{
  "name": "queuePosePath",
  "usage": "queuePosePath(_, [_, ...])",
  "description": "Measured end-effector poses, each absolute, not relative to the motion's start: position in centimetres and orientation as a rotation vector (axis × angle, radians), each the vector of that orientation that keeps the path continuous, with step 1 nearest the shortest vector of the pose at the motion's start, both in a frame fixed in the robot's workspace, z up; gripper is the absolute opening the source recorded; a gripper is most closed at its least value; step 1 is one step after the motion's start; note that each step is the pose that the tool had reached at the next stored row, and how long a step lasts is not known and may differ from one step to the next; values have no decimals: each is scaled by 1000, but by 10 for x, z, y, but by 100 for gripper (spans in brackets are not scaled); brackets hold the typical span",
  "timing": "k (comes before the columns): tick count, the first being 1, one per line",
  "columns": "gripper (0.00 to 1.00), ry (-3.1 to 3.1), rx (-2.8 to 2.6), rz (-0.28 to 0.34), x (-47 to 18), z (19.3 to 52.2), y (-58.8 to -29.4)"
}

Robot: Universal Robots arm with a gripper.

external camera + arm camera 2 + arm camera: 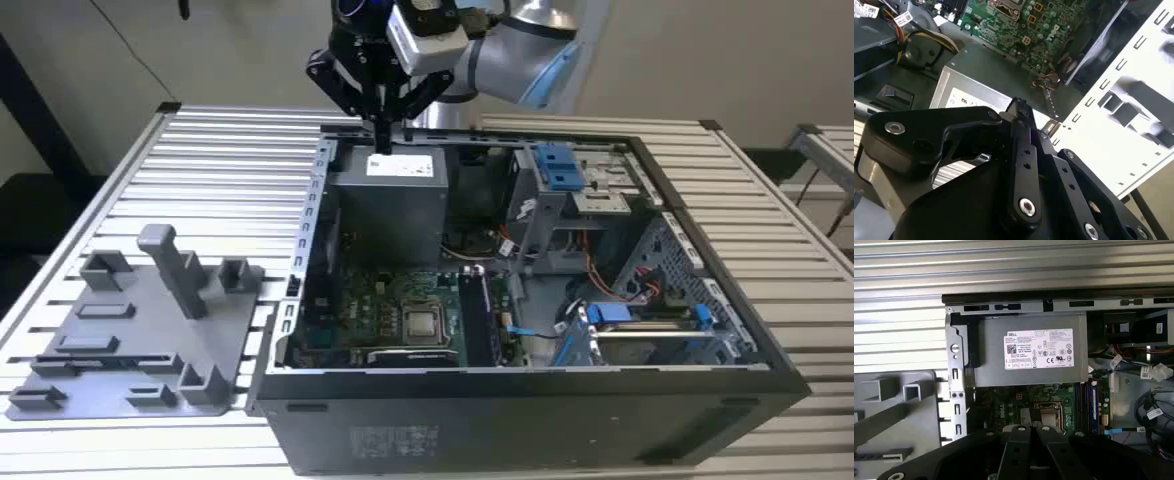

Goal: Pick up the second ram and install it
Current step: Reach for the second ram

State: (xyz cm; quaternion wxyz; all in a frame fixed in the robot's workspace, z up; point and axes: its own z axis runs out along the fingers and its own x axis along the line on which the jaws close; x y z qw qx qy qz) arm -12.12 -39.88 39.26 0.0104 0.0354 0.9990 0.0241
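My gripper [383, 135] hangs shut and empty over the far end of the open computer case [721, 330], just above the grey power supply [387, 190]. In both wrist views the black fingers [1019, 112] lie pressed together with nothing between them. The ram [475, 315] stands as a long dark strip in the motherboard slots, on the exterior view's right of the processor [423, 322]. The first wrist view shows those slots [1088, 405] beside the processor. I cannot tell one stick from another there. The gripper is well apart from the ram.
A grey plastic holder plate [134, 350] with upright posts lies on the slatted table [227, 160] at the exterior view's left of the case. Blue drive brackets [561, 168] and loose cables [627, 285] fill the case's other side.
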Motion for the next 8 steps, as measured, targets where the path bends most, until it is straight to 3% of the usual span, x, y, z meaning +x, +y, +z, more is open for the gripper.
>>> queuePosePath(8, [11, 3118, 111, 75, -123, 393, -399])
